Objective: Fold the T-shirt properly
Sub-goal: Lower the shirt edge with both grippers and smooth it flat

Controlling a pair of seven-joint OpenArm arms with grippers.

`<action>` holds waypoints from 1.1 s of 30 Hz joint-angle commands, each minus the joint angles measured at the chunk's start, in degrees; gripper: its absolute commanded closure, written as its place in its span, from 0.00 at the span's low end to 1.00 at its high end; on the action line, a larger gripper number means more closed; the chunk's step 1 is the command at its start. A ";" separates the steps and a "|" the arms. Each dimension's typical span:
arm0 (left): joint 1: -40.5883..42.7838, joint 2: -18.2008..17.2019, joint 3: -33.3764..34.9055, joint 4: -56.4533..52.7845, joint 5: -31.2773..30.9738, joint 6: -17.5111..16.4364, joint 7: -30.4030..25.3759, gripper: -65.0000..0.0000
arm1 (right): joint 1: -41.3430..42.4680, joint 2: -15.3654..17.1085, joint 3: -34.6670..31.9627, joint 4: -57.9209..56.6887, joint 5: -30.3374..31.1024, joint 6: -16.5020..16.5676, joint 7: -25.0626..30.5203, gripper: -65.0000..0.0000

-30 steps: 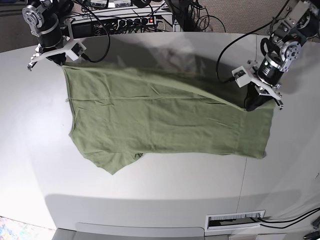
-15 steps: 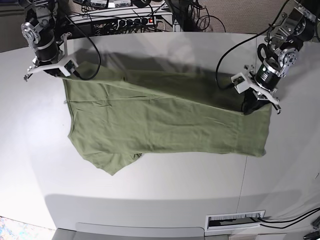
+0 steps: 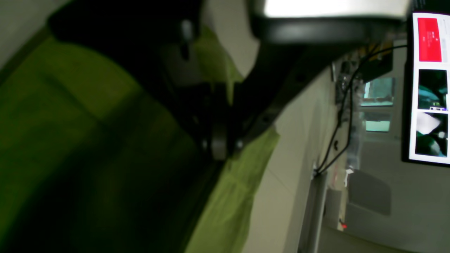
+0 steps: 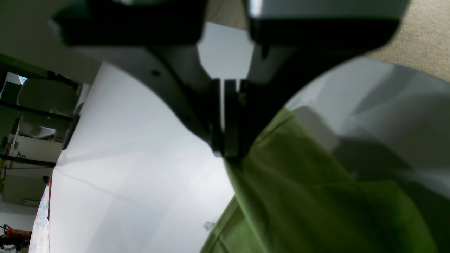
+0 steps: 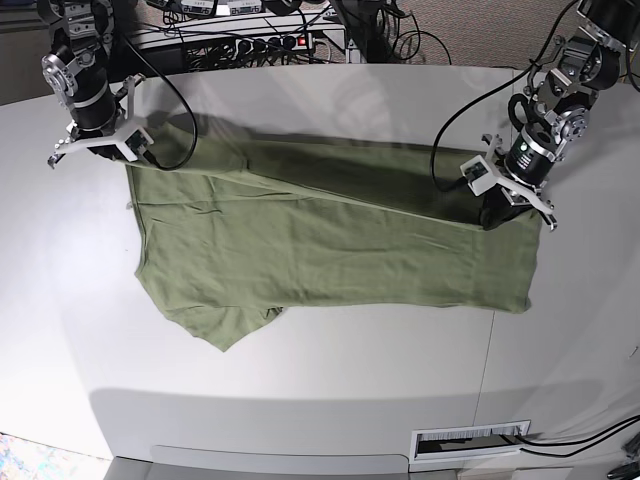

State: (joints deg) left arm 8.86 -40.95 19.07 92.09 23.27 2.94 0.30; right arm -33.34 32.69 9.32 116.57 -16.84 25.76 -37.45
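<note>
Stretching between both clamped grippers, T-shirt (image 5: pixel 330 250) spans table (image 5: pixel 300 380).

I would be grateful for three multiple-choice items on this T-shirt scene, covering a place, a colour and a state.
1. Where does the left gripper hold the T-shirt in the base view?
A. right-hand end
B. near sleeve
C. middle

2. What colour is the T-shirt?
A. navy
B. olive green
C. white

3. How does the right gripper stand?
A. wide open above the table
B. shut on the T-shirt's edge
C. shut on a cable

Answers:
1. A, since the base view shows its fingers on the cloth at the right-hand end.
2. B, as every view shows green fabric.
3. B, since the right wrist view shows the jaws pinched together with the fabric edge hanging from them.
</note>
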 commanded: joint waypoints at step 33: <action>-2.67 -0.22 -0.44 0.37 1.46 -18.51 1.79 1.00 | 6.97 1.01 -6.34 0.61 -0.63 -6.95 2.14 1.00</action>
State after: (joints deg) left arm 6.81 -40.18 19.07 91.83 25.04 -16.01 2.66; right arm -26.94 32.69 2.39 116.51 -17.26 19.66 -36.12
